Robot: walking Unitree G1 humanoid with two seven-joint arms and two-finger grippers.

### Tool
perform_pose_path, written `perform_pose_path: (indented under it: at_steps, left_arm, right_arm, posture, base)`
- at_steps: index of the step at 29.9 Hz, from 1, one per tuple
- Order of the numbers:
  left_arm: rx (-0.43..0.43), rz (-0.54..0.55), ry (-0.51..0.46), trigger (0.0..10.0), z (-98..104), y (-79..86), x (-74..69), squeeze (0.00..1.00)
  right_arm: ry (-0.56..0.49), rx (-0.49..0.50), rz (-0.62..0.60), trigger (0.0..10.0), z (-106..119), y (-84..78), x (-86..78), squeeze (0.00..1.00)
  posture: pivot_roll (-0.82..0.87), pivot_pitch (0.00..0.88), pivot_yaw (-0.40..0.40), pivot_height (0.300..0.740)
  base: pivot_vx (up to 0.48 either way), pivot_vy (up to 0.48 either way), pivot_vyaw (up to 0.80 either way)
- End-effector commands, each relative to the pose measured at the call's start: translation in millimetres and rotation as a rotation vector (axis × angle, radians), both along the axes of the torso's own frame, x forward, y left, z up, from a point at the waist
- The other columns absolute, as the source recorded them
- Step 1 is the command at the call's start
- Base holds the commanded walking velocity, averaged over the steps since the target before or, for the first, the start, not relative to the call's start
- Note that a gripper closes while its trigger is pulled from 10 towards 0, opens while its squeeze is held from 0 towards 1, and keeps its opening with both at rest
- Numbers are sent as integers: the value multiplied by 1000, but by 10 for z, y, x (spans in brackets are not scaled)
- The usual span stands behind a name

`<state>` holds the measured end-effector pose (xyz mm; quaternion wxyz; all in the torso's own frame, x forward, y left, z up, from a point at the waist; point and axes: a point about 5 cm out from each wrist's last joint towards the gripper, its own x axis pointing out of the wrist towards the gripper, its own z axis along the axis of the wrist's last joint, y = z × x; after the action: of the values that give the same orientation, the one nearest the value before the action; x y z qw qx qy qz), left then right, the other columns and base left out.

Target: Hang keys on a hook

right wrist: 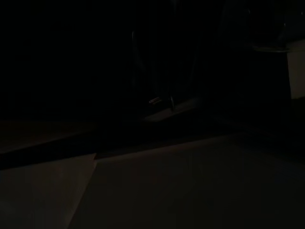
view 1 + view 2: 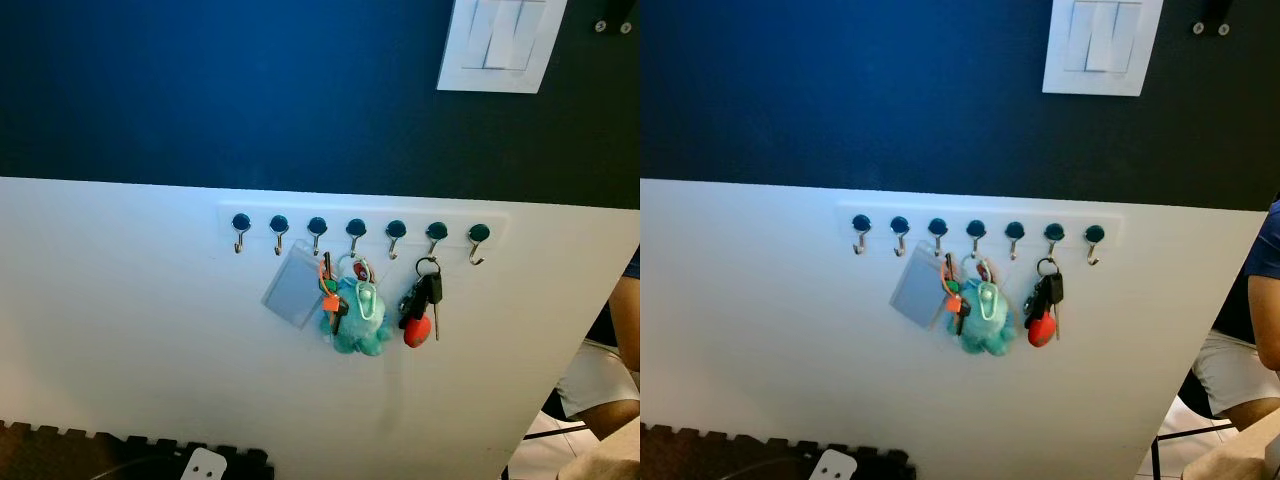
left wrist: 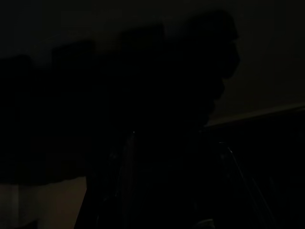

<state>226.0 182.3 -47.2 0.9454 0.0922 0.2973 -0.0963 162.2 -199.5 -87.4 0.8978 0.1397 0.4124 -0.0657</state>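
1. The left tool is only a dark outline in its wrist view, very dim; whether its fingers are apart or together, I cannot tell.
2. The right tool is just as murky in its own wrist view, with faint glints on what may be its fingers; I cannot tell its state either.
3. Ahead of the robot is a wall, dark blue above and white below.
4. On the white part, near its top edge, a rail carries seven small hooks with round dark caps in a level row.
5. The keys hang from the sixth hook counting from the left: a black fob, a metal key and a red tag at 6 o'clock below the ring.
6. At 9 o'clock from them, a teal plush with a pale clip hangs from the fourth hook.
7. Just beside it, orange and red keys dangle from the third hook, touching the plush.
8. A clear card sleeve hangs tilted further to 9 o'clock, below the second and third hooks.
9. A white switch sits on the blue wall at 1 o'clock from the rail.
10. A person's leg in pale shorts shows at 4 o'clock, past the wall's edge.
11. Dark foam mats lie on a raised surface at 7 o'clock, with a small white piece on them.
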Motion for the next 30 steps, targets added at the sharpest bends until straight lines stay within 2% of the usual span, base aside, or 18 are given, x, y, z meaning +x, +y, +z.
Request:
perform_pose_path:
  at_steps: [1,4,10,17,18,20,21,22,24,25,27,29,30]
  left_arm:
    - [-17,24,26,10000,-29,-11,-18,0]
    - [-15,20,24,10000,-33,-15,-30,0]
    - [10,-24,51,10000,-106,-11,-172,0]
    - [15,-29,70,10000,-126,-8,-192,0]
    - [1,19,83,10000,-132,23,-186,0]
    - [-7,39,86,10000,-133,36,-187,0]
    - [-31,97,84,10000,-130,71,-184,0]
    - [-31,97,84,10000,-130,71,-184,0]
    - [-81,209,76,10000,-128,128,-188,0]
    - [-81,209,76,10000,-128,128,-188,0]
    - [-115,276,77,10000,-137,161,-212,0]
    - [-122,277,80,10000,-147,164,-237,0]
    - [-100,235,83,10000,-152,152,-251,0]
  right_arm:
    - [-7,-7,1,10000,14,-5,35,0]
    - [-9,-8,2,10000,18,0,45,0]
    - [-10,-3,6,10000,2,49,16,0]
    - [-6,4,-3,10000,-22,78,-40,0]
    - [-3,4,-6,10000,-31,81,-66,0]
    - [-1,3,-7,10000,-35,82,-74,0]
    - [-5,3,-5,10000,-34,82,-77,0]
    - [-5,3,-5,10000,-34,82,-77,0]
    - [-33,-5,25,10000,-6,76,-32,0]
    - [-33,-5,25,10000,-6,76,-32,0]
    - [-62,-17,76,10000,29,82,32,0]
    - [-69,-27,103,10000,46,77,69,0]
    - [-67,-32,109,10000,52,67,84,0]
  posture:
    - [74,0,-7,740]
    - [70,0,3,740]
    - [59,8,40,740]
    - [47,6,44,740]
    - [46,0,44,740]
    - [46,0,44,740]
    - [43,3,37,740]
    - [43,3,37,740]
    - [47,0,18,740]
    - [47,0,18,740]
    - [46,0,8,740]
    - [45,0,2,740]
    - [45,0,2,740]
  base:
    - [0,0,0]
    - [0,0,0]
    - [0,0,0]
    - [0,0,0]
    - [0,0,0]
    - [0,0,0]
    - [0,0,0]
    - [0,0,0]
    - [0,0,0]
    - [0,0,0]
    - [0,0,0]
    - [0,0,0]
    - [0,0,0]
